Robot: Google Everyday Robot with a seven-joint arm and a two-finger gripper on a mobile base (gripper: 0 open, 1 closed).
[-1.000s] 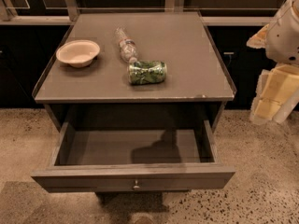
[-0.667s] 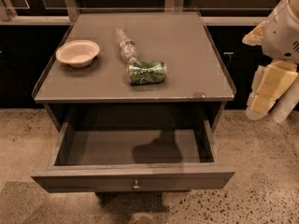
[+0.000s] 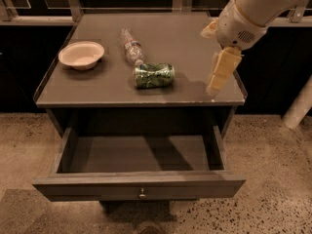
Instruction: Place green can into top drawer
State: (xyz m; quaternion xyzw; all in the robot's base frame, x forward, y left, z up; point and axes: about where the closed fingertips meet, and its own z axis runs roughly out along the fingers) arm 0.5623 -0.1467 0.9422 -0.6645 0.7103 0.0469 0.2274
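Above the right-hand strip of the desk (image 3: 190, 38), pincer (image 3: 220, 74) hanging tip-down, carrying nothing; wide open. Swung in from beyond the desk's right edge over the last second, now above the surface rather than off to its side: read as the start of the reach, not yet the grasp. Well apart from the green can (image 3: 154, 75) to its left, lying on its side near the front middle of the desk, untouched and unmoved. Just behind the can, clear bottle (image 3: 132, 49), also lying down; far left, pale bowl (image 3: 81, 54), upright. Below, top drawer (image 3: 141, 185) pulled open, knob (image 3: 142, 194) at the centre of its front panel: ready to receive, nothing placed yet. Arm (image 3: 253, 9) slanting down from the upper right corner, wrist bent, pincer aimed nearly straight at the desk. Likely next: leftward travel and a drop onto the can.
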